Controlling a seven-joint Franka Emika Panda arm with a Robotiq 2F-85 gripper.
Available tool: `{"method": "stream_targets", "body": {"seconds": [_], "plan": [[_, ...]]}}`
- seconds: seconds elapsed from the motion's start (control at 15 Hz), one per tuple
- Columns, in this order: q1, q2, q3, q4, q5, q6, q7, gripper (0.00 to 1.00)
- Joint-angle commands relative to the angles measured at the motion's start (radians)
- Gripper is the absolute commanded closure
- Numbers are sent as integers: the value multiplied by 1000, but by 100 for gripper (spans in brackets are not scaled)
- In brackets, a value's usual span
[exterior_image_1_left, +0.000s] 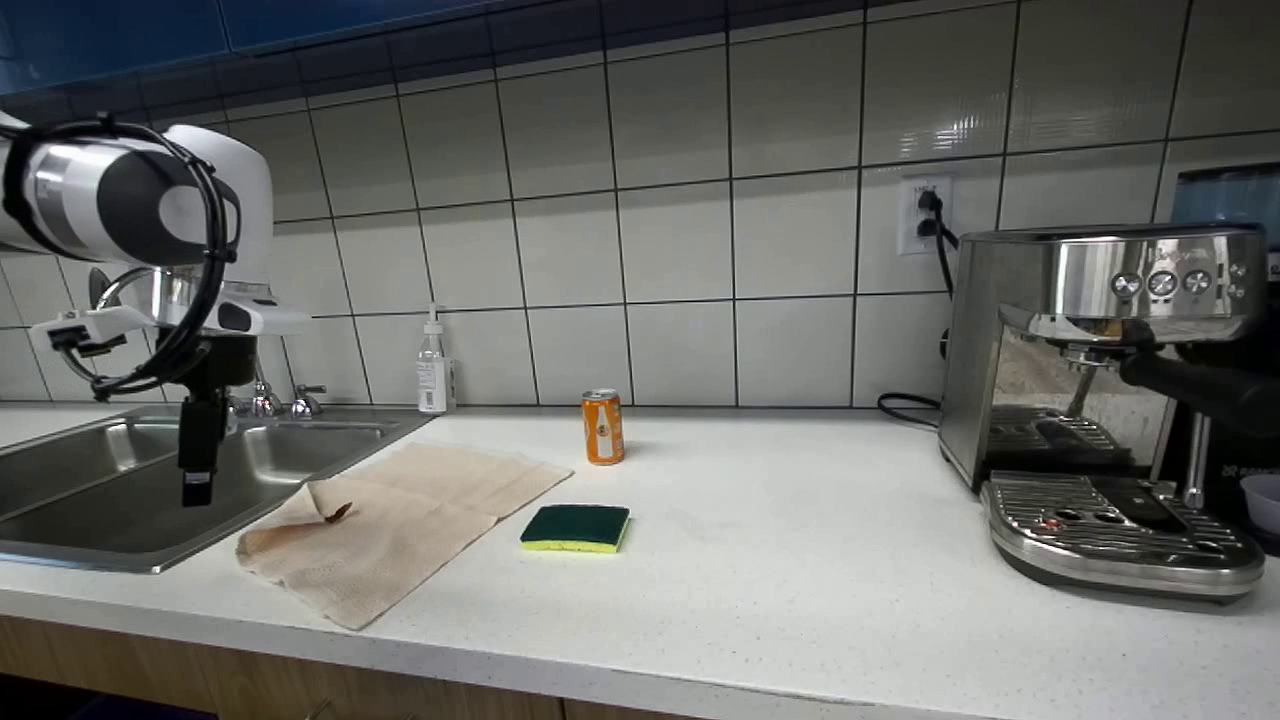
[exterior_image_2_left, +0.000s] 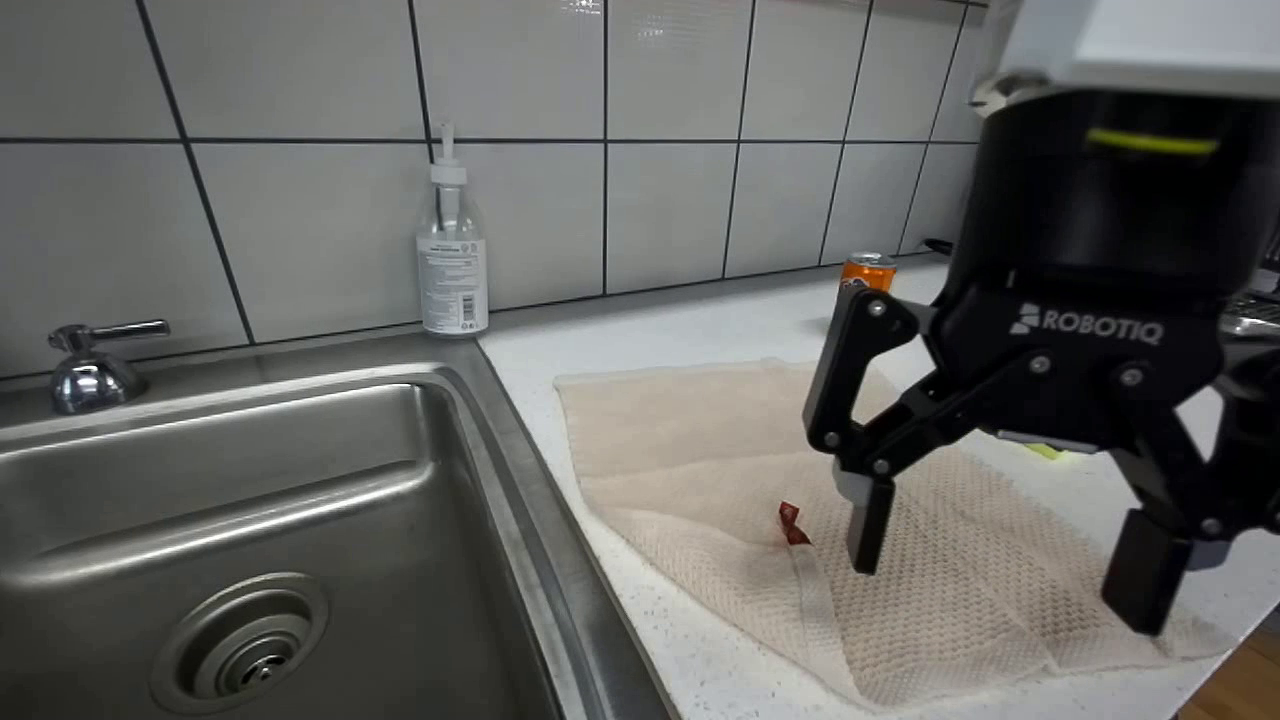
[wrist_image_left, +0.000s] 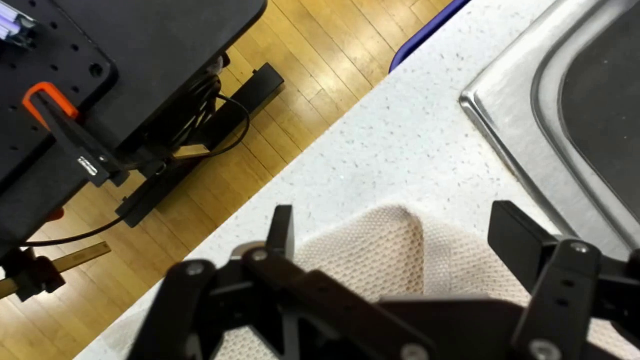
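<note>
Our claw (exterior_image_2_left: 1005, 570) is released, its fingers (exterior_image_2_left: 1145, 572) wide apart with nothing between them, hanging above the cloth (exterior_image_1_left: 400, 530) and, as far as we can tell, not touching it. The cloth lies on the surface (exterior_image_1_left: 780, 570) just beside the sink (exterior_image_2_left: 540, 530), mostly flat, with a raised fold (wrist_image_left: 402, 242) on the part nearest the sink and a small dark red bit (exterior_image_2_left: 790, 522) showing there; we can't say if it's a tag. Handling, our guess: light, soft, floppy, textured weave so not slippery, nothing to break. We'd pinch the raised fold, since the flat areas give us little to grab, and we'd expect the rest to droop and trail. The surface is white, speckled, running away from the sink. A pump bottle (exterior_image_2_left: 455, 280) stands by the sink's back corner. An orange can (exterior_image_1_left: 603, 428) (upright) and a green-and-yellow sponge (exterior_image_1_left: 575, 528) (flat) sit past the cloth from the sink; an espresso machine (exterior_image_1_left: 1090, 420) is farthest from it. Tiled wall (exterior_image_1_left: 675, 245) behind the sink, blue cabinets (exterior_image_1_left: 110, 40) higher up. Wrist view also gives us a wood floor (wrist_image_left: 320, 100) off the sink's front side and a black bench (wrist_image_left: 190, 30) beyond that.
</note>
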Motion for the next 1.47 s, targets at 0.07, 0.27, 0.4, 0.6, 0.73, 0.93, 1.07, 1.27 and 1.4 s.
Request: {"method": "stream_targets", "body": {"seconds": [0.07, 0.27, 0.4, 0.6, 0.73, 0.93, 1.07, 1.27, 1.4], "plan": [[10, 34, -21, 28, -1, -3, 4, 0], [10, 47, -23, 39, -1, -3, 5, 0], [10, 47, -23, 40, -1, -3, 6, 0], [10, 47, -23, 40, -1, -3, 6, 0], [10, 47, -23, 40, -1, -3, 6, 0], [11, 76, -24, 46, 32, 23, 19, 0], [11, 99, -26, 49, 54, 46, 25, 0], [10, 130, -33, 50, 101, 102, 20, 0], [11, 154, -36, 54, 123, 139, 19, 0]]}}
